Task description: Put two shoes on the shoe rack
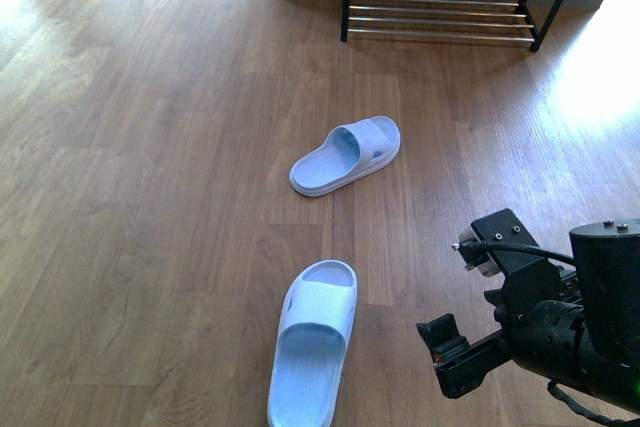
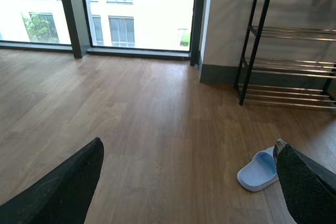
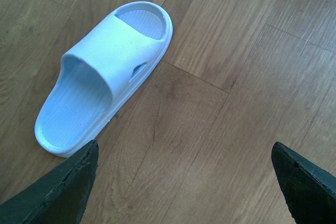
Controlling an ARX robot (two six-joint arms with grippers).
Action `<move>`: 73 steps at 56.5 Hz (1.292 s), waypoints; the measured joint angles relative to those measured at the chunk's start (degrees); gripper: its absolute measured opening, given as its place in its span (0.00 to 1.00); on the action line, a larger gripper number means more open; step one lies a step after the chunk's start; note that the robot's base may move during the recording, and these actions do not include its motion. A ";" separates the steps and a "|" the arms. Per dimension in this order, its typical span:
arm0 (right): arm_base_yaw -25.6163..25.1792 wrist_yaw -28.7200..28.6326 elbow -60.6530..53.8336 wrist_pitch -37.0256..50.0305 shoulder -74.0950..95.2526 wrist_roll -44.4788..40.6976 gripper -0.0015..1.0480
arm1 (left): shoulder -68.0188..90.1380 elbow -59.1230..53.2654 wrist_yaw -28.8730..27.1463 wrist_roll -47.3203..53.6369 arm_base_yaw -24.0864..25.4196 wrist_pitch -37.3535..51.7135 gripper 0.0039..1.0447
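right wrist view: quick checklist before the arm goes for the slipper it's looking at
1. Right gripper jaws open and holding nothing: ok.
2. Near slipper centred between the jaws: not ok, it lies off towards one finger.
3. Near slipper sole-down and flat on the floor: ok.
4. Far slipper out of the way of this grasp: ok, it lies well apart, nearer the rack.
5. Shoe rack lower bars free, as far as they show: ok.
6. Left gripper jaws open and holding nothing: ok.
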 joint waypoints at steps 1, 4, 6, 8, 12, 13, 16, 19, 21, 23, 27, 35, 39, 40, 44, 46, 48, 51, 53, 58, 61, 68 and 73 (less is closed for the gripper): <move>0.09 -0.02 0.17 0.00 0.15 0.15 0.91 | 0.00 0.02 0.00 0.00 0.00 0.00 0.91; 0.42 -1.03 1.20 -0.20 1.33 0.96 0.91 | 0.00 0.02 0.00 0.00 0.00 -0.02 0.91; 0.55 -3.48 2.40 -0.59 2.95 2.12 0.91 | 0.00 0.00 0.00 0.00 0.00 0.00 0.91; 0.59 -4.81 3.19 -0.76 4.17 2.49 0.91 | 0.00 0.02 0.00 0.00 0.00 -0.02 0.91; 0.66 -6.80 4.85 -1.75 6.86 3.43 0.91 | 0.00 0.00 0.00 0.00 0.00 -0.02 0.91; 0.66 -7.02 5.16 -1.81 7.34 3.52 0.91 | 0.00 0.00 0.00 0.00 0.00 -0.02 0.91; 0.66 -7.19 6.69 -2.19 9.79 4.31 0.91 | 0.00 0.02 0.00 0.00 0.00 -0.02 0.91; 0.68 -6.84 8.96 -2.54 12.92 5.57 0.91 | 0.00 0.02 0.00 0.00 0.00 -0.02 0.91; 0.98 -6.71 10.29 -2.56 14.75 6.56 0.91 | 0.00 0.02 0.00 0.00 0.00 0.00 0.91; 1.57 -7.19 11.30 -2.54 15.96 7.72 0.91 | 0.00 0.02 0.00 0.00 0.00 -0.02 0.91; 3.13 -11.08 12.66 -2.54 16.94 9.49 0.91 | 0.00 0.02 0.00 0.00 0.00 0.00 0.91; 3.93 -17.46 15.02 -2.32 18.86 12.20 0.91 | 0.00 0.02 0.00 0.00 0.00 -0.02 0.91; 3.78 -14.97 16.33 -2.34 20.39 13.40 0.91 | 0.00 0.02 0.00 0.00 0.00 -0.02 0.91; 3.78 -14.73 16.48 -2.32 20.63 13.66 0.91 | 0.00 0.02 0.00 0.00 0.00 0.00 0.91; 3.85 -12.55 17.86 -2.36 22.12 14.29 0.91 | 0.00 0.00 0.00 0.00 0.00 0.00 0.91; 4.02 -11.30 18.45 -2.47 22.62 14.62 0.91 | 0.00 0.02 0.00 0.00 0.00 -0.02 0.91; 4.22 -9.94 19.15 -2.45 23.17 15.39 0.91 | 0.00 0.02 0.00 0.00 0.00 -0.02 0.91; 4.63 -7.48 20.81 -2.12 24.26 17.00 0.91 | 0.00 0.02 0.00 0.00 0.00 0.00 0.91; 4.76 -6.78 21.53 -1.99 24.68 17.99 0.91 | 0.00 0.02 0.00 0.00 0.00 0.00 0.91; 4.98 -5.86 22.73 -1.53 25.07 19.50 0.91 | 0.00 0.02 0.00 0.00 0.00 -0.02 0.91; 5.09 -5.57 22.43 -0.48 25.09 19.89 0.91 | 0.00 0.02 0.00 0.00 0.00 0.00 0.91; 6.14 -3.61 21.46 0.22 25.09 20.11 0.91 | 0.00 0.02 0.00 0.00 0.00 -0.02 0.91; 6.60 -3.80 21.05 0.22 25.09 20.11 0.91 | 0.00 0.02 0.00 0.00 0.00 0.00 0.91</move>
